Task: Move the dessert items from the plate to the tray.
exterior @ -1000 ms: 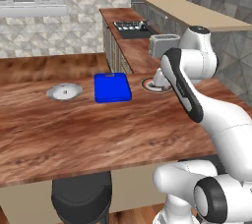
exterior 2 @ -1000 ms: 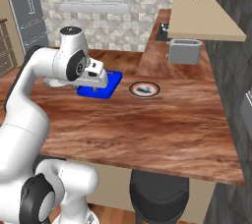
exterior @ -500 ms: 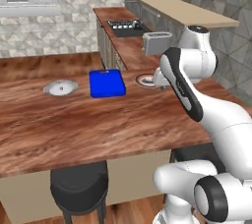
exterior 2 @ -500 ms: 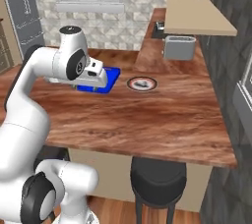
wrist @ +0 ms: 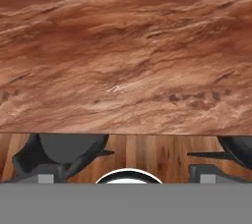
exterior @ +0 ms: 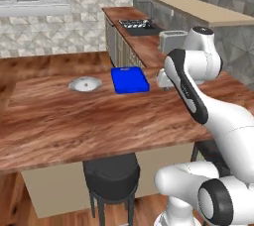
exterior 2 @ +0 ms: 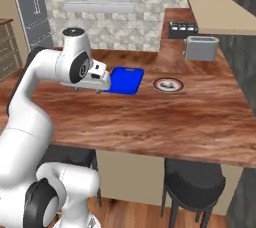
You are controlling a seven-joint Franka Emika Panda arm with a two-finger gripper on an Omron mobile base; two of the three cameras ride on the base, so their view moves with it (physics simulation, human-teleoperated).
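Tray [exterior 2: 125,80] lies mid-counter, the plate [exterior 2: 168,85] just right of it, carrying what look like pale dessert items [exterior 2: 169,85], too small to count. The gripper [wrist: 127,161], fingers spread and empty, hangs near the counter's front edge. Approach step: next, reach to the plate.

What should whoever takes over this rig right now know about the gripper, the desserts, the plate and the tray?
Gripper: open, empty, raised above the counter's near edge.
Plate: on the counter right of the tray, apart from it, with pale desserts on it.
Tray: nothing visible on it. White dish sits left of the tray.
Done: nothing moved.
Left: reach the plate, carry each dessert to the tray.
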